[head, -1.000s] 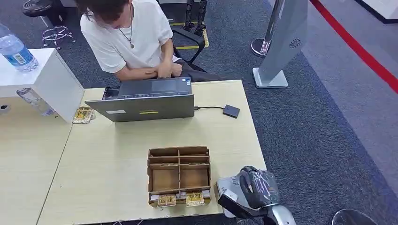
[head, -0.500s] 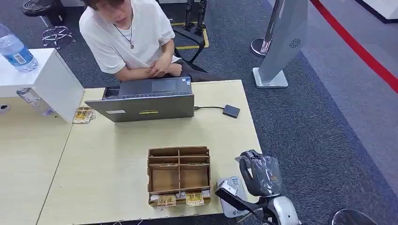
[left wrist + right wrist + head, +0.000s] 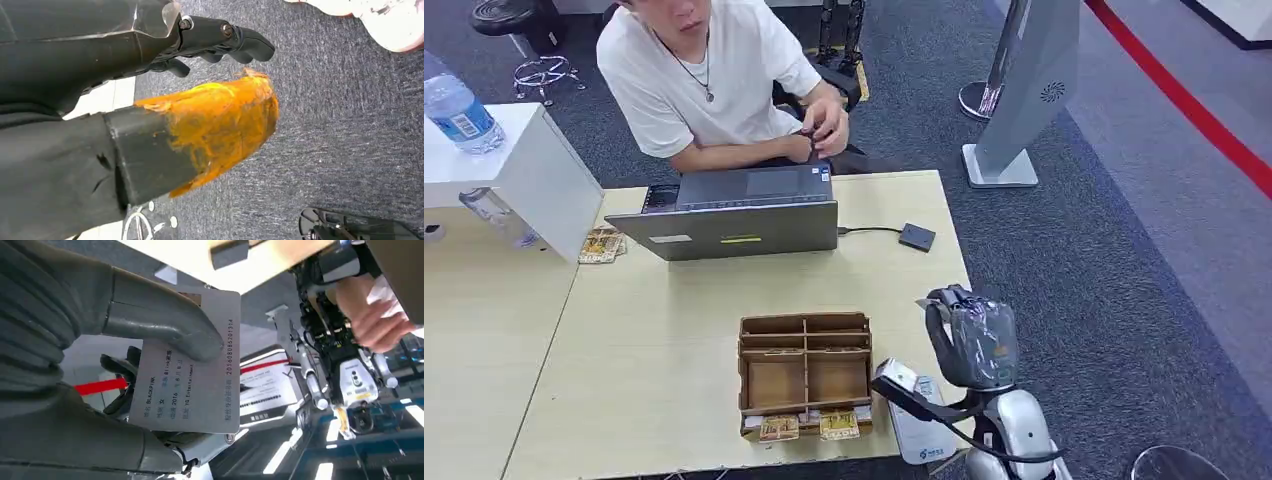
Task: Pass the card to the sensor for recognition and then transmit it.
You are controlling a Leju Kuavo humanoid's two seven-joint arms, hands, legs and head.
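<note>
Silver-grey, a printed card (image 3: 187, 372) sits pinched under the thick thumb of the robot's right hand (image 3: 972, 340), raised off the table's (image 3: 674, 320) near corner. Ahead of that hand lies a small black box (image 3: 916, 237). Its left hand (image 3: 150, 115) hangs empty, fingers apart.

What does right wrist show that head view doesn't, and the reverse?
Right wrist alone: the card face with its printed text, the thumb pressed on it and darker fingers behind it.

Head view alone: the wooden organizer, and where the right hand hangs, near the table's right edge.

Both: the right hand and the small black box on its cable.
</note>
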